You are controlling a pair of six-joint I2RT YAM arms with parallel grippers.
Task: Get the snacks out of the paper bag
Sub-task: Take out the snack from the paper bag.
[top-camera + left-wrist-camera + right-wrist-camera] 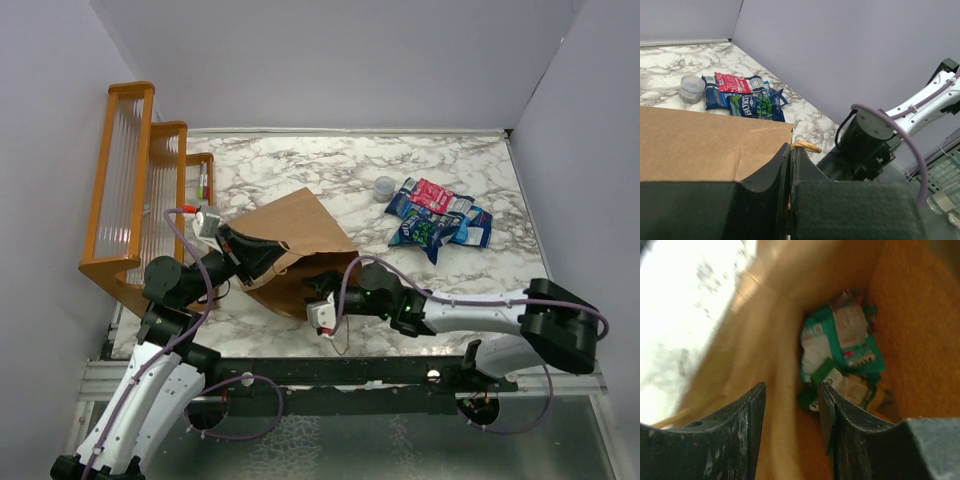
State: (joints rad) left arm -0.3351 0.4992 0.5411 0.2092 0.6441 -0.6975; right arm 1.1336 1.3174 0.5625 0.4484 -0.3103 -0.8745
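Observation:
The brown paper bag lies on its side on the marble table, mouth toward the arms. My left gripper is shut on the bag's twisted handle. My right gripper reaches into the bag's mouth; in the right wrist view it is open inside the bag, just short of teal-green snack packets lying deeper in. A pile of blue and red snacks lies on the table at the back right and also shows in the left wrist view.
An orange wooden rack stands at the left beside the bag. A small clear round cup sits next to the snack pile, also in the left wrist view. Purple walls enclose the table.

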